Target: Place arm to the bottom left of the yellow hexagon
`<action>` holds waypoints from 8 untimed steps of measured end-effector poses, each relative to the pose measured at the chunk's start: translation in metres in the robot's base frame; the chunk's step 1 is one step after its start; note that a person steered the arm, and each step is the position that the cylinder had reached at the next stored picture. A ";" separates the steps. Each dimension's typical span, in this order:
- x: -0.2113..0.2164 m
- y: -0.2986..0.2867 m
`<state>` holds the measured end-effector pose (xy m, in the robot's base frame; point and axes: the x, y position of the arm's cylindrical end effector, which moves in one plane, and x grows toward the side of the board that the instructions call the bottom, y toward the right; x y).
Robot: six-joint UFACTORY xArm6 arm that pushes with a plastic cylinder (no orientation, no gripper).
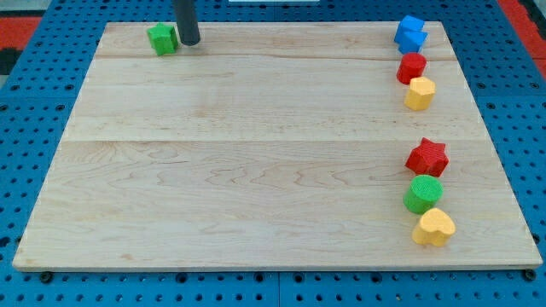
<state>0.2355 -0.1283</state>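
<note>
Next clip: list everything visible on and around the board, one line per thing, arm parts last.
green block: 1, green, top left, just left of my tip
blue blocks: 2, blue, top right corner
red block: 1, red, just below the blue blocks
yellow hexagon: 1, yellow, just below the red block
red star: 1, red, right side, lower half
green round block: 1, green, below the red star
yellow heart: 1, yellow, bottom right
board: 1, light wood, centre
pegboard: 1, blue, around the board
my tip: 1, dark, top left
</note>
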 end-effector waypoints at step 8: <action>0.057 0.212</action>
<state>0.2923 0.0840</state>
